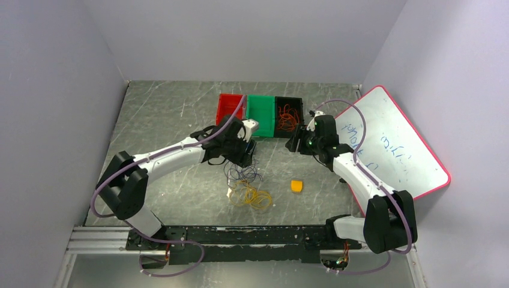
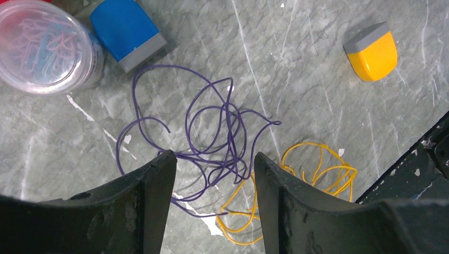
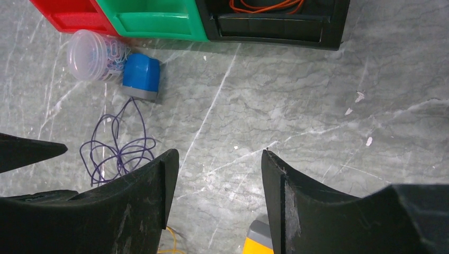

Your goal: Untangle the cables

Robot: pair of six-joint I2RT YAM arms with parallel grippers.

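Cables (image 1: 247, 187) heaped in the middle of the surface (image 1: 168, 114), thin and wiry: purple loops (image 2: 212, 127) overlapping yellow-orange loops (image 2: 317, 166), red-orange strand (image 3: 265, 6) coiled in the black bin (image 3: 331, 21). Left pincer (image 2: 213, 156) spread wide over the purple tangle, gripping nothing. Right pincer (image 3: 218, 152) spread too, empty, above bare grey marbled stretch. Both matte black, wedge-tipped, scuffed

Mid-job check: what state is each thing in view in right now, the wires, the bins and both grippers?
Thin purple wire: loose tangle on the table, overlapping the yellow one at its edge.
Thin yellow wire: coiled on the table, unheld.
Thin orange wire: bundled inside the black plastic bin.
Green plastic bin: looks empty.
Left gripper: open, empty, above the purple wire.
Right gripper: open, empty.
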